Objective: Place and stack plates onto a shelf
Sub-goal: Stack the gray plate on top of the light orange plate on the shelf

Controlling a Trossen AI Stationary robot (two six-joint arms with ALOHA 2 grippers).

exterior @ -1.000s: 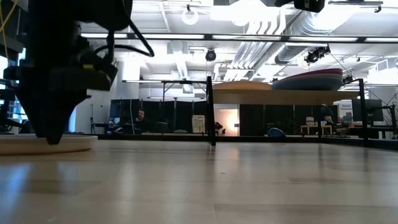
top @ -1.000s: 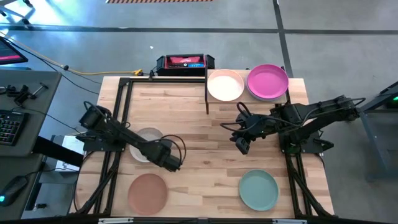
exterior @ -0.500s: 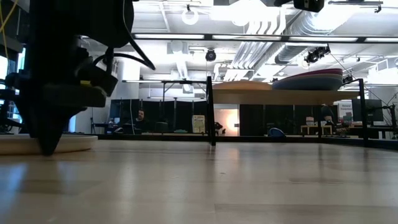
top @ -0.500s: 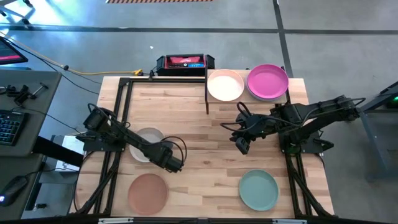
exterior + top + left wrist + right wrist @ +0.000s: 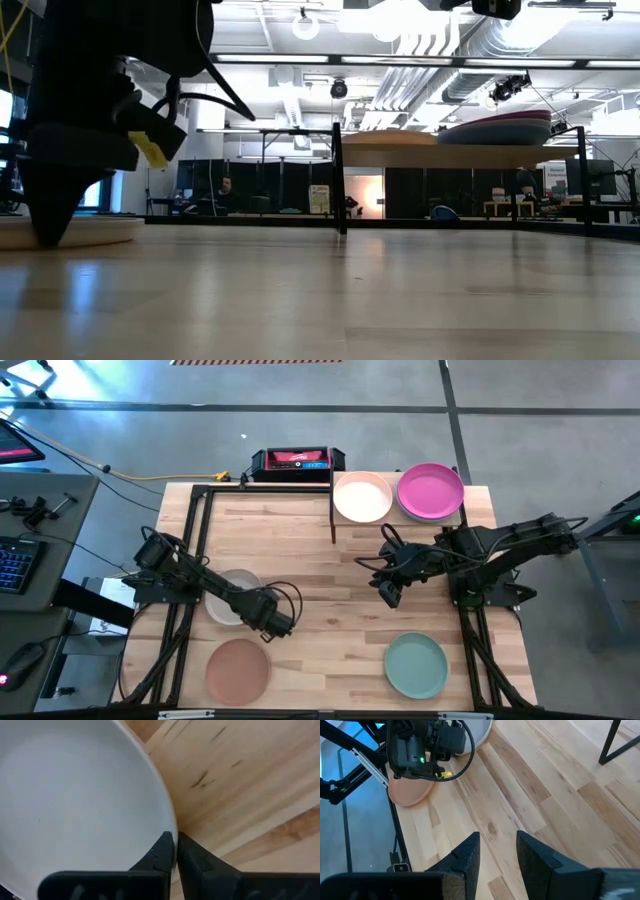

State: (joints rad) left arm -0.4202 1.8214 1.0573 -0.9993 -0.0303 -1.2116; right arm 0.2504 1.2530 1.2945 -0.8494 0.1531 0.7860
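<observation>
- Across the middle and lower part of the high view lies the tabletop (image 5: pixel 330 570), a light-wood slab on a black frame, carrying both arms and the loose plates.
- Shelf (image 5: pixel 397 512): stands at the far edge of the tabletop, right of centre, on thin black posts. It carries three plates, the cream plate (image 5: pixel 362 497) on the left and the magenta plate (image 5: pixel 431 491) stacked on a blue-grey plate on the right.
- Teal green plate (image 5: pixel 416 665): lies flat on the tabletop near the front right corner, well apart from both claws.
- Terracotta plate (image 5: pixel 238 668): lies flat on the tabletop near the front left corner, just in front of the left arm.
- Grey-beige plate (image 5: pixel 228 600): lies flat on the left half of the tabletop, partly covered by the left arm. The left wrist view shows its rim (image 5: pixel 165 815) passing between the finger tips.
- Left claw (image 5: pixel 280 626): lowered to the tabletop at the right edge of the grey-beige plate. Its fingers (image 5: pixel 162 852) are pinched together on that rim, one inside the plate and one outside.
- Right claw (image 5: pixel 391 594): held above bare tabletop right of centre, in front of the shelf. Its fingers (image 5: pixel 467 855) stand partly apart with nothing between them.
</observation>
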